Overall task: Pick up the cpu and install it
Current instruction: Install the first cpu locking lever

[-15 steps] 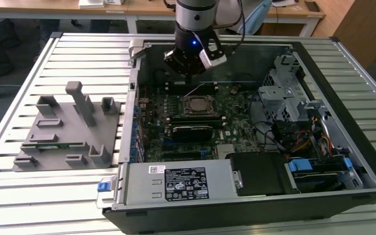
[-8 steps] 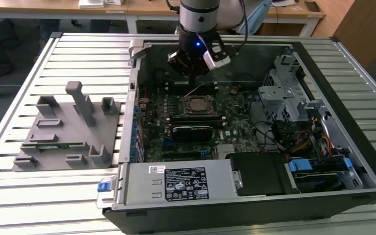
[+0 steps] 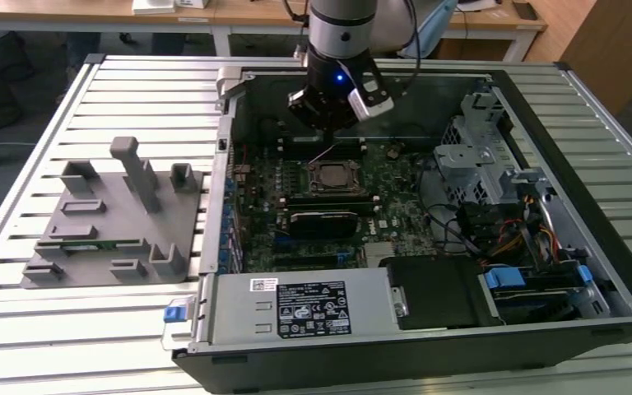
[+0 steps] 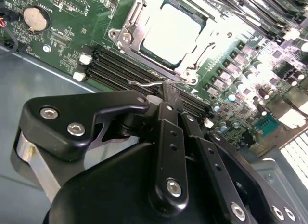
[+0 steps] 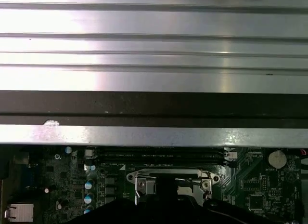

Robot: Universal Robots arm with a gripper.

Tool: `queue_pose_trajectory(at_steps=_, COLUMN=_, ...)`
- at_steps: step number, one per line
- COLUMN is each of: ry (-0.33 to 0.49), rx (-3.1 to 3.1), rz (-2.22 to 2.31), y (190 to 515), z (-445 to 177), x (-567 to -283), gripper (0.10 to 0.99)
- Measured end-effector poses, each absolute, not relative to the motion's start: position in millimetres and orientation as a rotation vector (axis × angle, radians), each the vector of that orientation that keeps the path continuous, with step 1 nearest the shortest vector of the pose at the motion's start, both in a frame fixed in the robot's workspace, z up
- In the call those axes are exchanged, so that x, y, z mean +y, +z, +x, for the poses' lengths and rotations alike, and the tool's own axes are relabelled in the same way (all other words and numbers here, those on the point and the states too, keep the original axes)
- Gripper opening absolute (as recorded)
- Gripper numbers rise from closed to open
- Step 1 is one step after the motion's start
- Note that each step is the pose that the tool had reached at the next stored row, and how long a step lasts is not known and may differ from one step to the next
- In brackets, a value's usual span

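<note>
The gripper hangs in the upper middle of the exterior view, inside the open computer case and just above the motherboard. In the second wrist view its black fingers look pressed together with nothing between them, tips right at the thin wire socket lever. The cpu sits seated in the socket frame, upper middle of that frame, silvery top glaring. Memory slots run between the socket and the fingers. Over at the exterior view's left, the grey fixture rests on the slatted table.
</note>
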State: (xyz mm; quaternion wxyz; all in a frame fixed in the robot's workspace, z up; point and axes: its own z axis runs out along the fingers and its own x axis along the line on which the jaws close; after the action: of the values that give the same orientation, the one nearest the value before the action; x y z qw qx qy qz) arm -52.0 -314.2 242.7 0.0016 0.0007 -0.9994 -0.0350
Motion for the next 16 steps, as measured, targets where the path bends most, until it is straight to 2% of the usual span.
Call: queue_pose_trajectory(at_steps=16, ry=-0.109, rx=-3.135, rz=0.051, y=235.0, z=-43.3, x=-311.0, gripper=0.106)
